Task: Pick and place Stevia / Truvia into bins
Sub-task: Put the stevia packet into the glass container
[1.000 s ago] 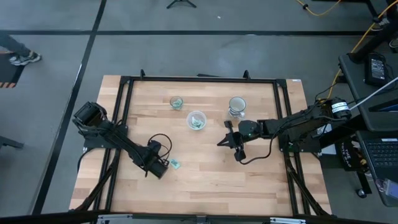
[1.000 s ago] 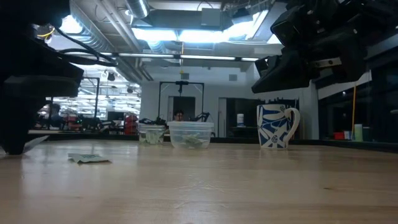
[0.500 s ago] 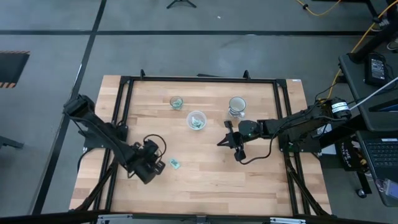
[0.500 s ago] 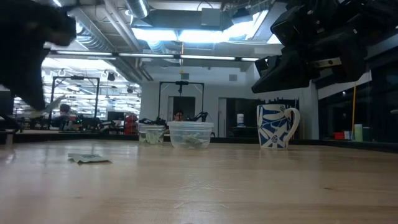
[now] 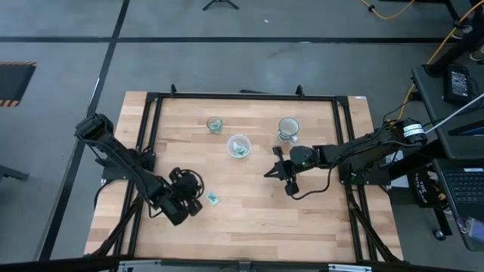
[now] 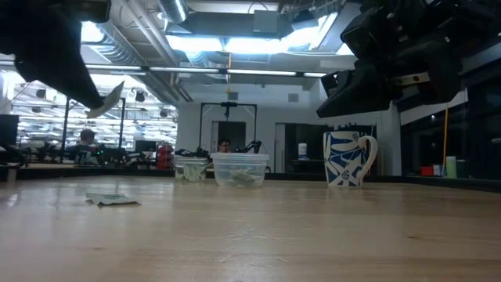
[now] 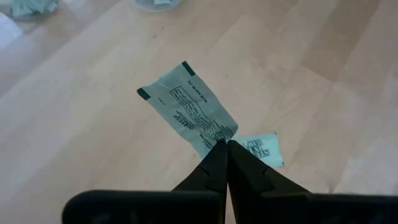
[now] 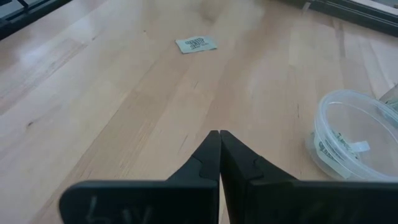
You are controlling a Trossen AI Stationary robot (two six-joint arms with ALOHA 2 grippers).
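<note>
The left end effector (image 7: 222, 144) held one Stevia sachet (image 7: 188, 109) by its corner, and the paper stood out past the fingertips, lifted clear of the tabletop (image 5: 249, 219). A second sachet (image 5: 213, 199) lay flat on the wood just beside this end effector, on the side toward the right arm. The wider whitish bin (image 5: 239, 145), with sachets already inside, and the little clear bin (image 5: 215, 125) stood well apart from it, further toward the middle and far side of the tabletop.

Compared with one second before, the left end effector had drawn back a little from the lying sachet and risen; in the low view the held sachet (image 6: 109, 98) now hung high above the wood, where earlier the arm was low at the edge. The lying sachet had not moved.

The left fingers were pressed together on the sachet. The right end effector (image 8: 219, 140) waited near the blue and white mug (image 5: 287, 130), its fingers closed together on nothing, a stretch of bare wood away from the whitish bin.
</note>
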